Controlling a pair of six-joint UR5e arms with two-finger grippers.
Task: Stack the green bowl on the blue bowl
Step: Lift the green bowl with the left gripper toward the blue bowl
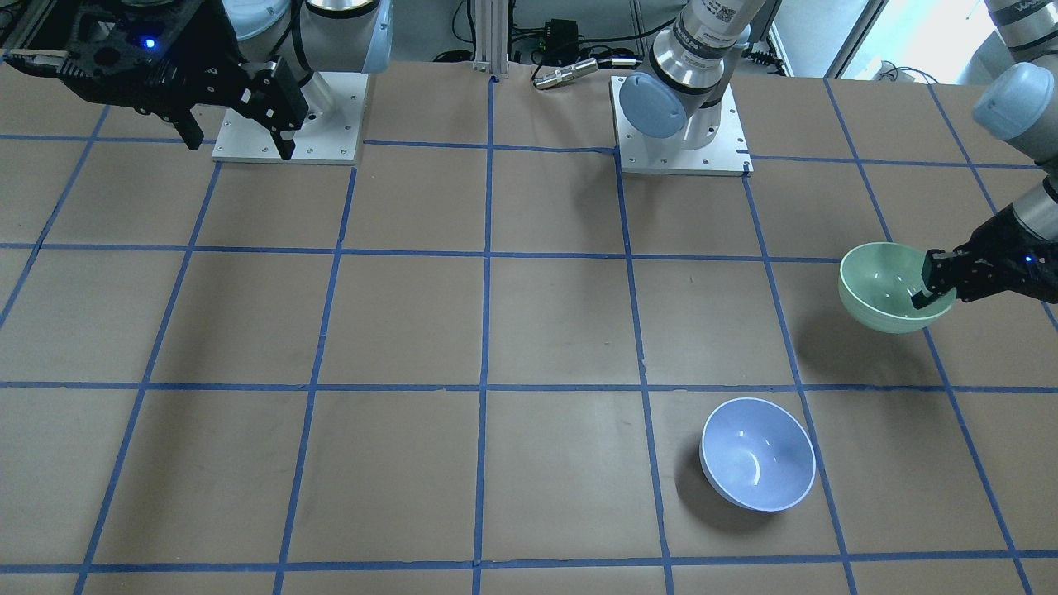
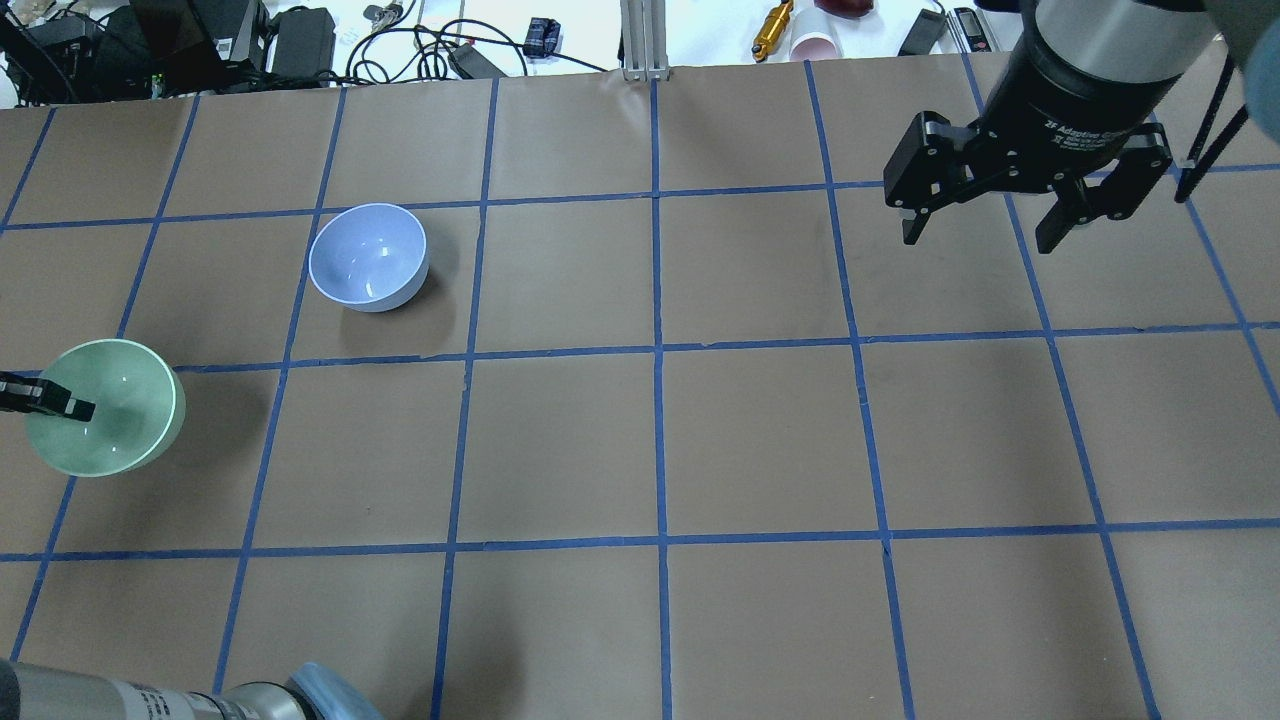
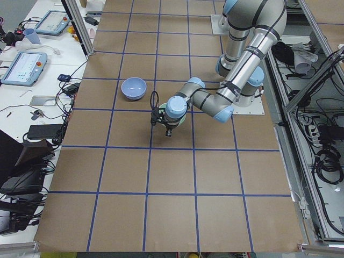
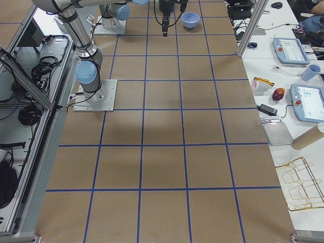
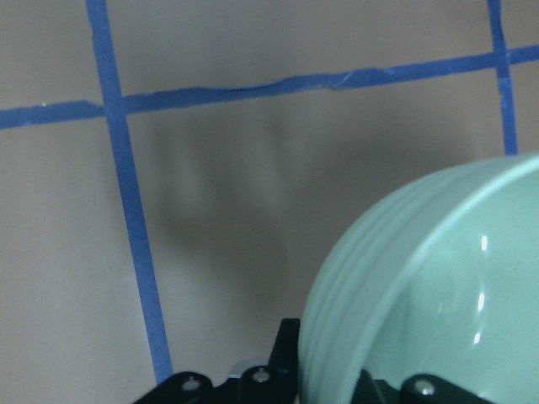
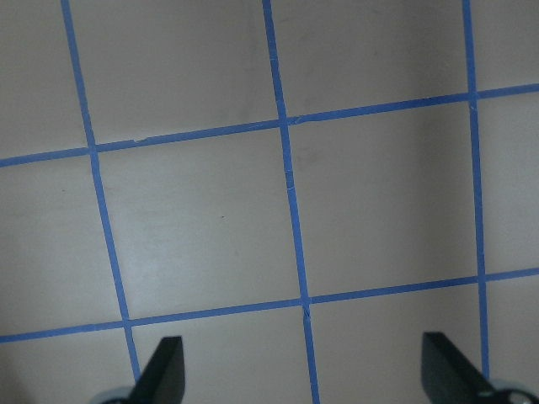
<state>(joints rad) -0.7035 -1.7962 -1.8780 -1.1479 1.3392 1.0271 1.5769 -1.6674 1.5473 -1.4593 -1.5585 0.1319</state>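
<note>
Bowls are apart at this moment: the green bowl hangs nearer the robot than the blue bowl and further to the robot's left. I judge it is clear of the table, since its shadow falls offset on the paper beside it.

I hold it by the wall. The left gripper has one finger inside the basin and one outside, pinched on the rim. That leaves the underside free to settle into the blue bowl.

Its mouth faces up, tipped a little away from the pinched side. Being round it has no long axis; its centre line runs close to vertical.

The blue bowl rests mouth-up on the table, unobstructed and ready to receive.

Well apart from the blue bowl, on the robot's right, the right gripper hovers with its jaws spread wide and holds nothing. I take it that it is parked out of the way.
</note>
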